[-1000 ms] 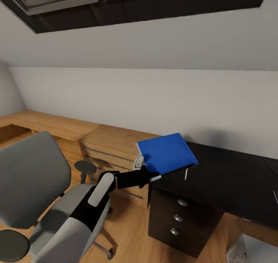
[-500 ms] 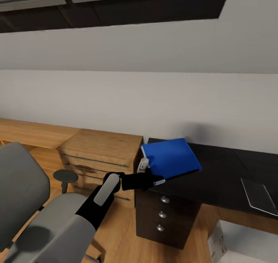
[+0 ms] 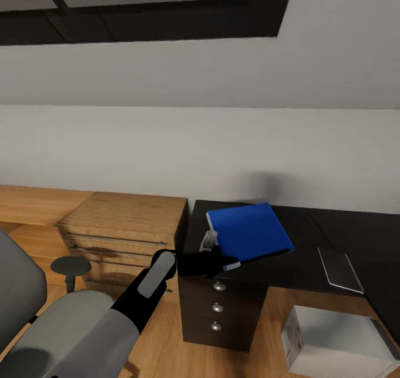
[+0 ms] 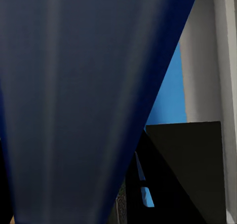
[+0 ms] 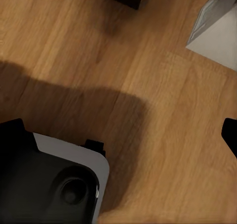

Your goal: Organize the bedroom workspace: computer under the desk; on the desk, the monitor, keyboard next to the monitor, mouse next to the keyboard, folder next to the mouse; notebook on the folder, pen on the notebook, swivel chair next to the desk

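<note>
No readable text, labels, brands or numbers anywhere. Bright blue flat rectangular folder (image 3: 248, 230): cover plain, with only a small pale tag at its near corner (too small to read). Glossy black desk (image 3: 303, 267): top and drawer fronts unmarked. Thin dark slab with pale edge (image 3: 339, 268) near the desk's front edge: no lettering discernible. Light grey boxy case (image 3: 328, 339) on the floor: panels blank.

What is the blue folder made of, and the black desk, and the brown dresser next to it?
The folder looks like smooth matte plastic or card: flat, even blue, held stiff by the left claw. The desk seems glossy lacquered board, with faint reflections. The dresser looks like light wood, showing grain.
</note>
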Motion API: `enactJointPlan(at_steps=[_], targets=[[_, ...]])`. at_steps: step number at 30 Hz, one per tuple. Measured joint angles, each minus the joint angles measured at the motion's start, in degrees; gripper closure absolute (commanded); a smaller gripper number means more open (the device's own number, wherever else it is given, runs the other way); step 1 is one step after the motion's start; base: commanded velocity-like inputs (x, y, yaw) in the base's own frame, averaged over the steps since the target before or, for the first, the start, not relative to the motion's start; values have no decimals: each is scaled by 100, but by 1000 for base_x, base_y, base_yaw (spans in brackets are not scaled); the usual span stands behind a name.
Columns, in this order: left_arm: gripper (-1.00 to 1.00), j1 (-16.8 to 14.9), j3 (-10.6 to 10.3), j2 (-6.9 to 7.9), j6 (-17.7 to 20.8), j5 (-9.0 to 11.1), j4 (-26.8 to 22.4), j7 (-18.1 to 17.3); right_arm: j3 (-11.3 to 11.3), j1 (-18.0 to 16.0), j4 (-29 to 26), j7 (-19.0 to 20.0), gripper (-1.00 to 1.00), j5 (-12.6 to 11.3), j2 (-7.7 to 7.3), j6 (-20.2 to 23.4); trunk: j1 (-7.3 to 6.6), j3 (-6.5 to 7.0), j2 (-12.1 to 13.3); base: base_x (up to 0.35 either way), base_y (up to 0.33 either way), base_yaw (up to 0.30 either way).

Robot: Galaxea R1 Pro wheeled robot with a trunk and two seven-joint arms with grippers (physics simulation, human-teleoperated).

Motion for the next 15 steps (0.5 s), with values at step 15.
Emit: enactJointPlan(at_steps=[15], targets=[[100, 4, -830, -1, -1162, -88, 309, -35, -57, 0, -18, -48, -100, -19, 8, -42, -330, 273, 602, 0, 0, -186]])
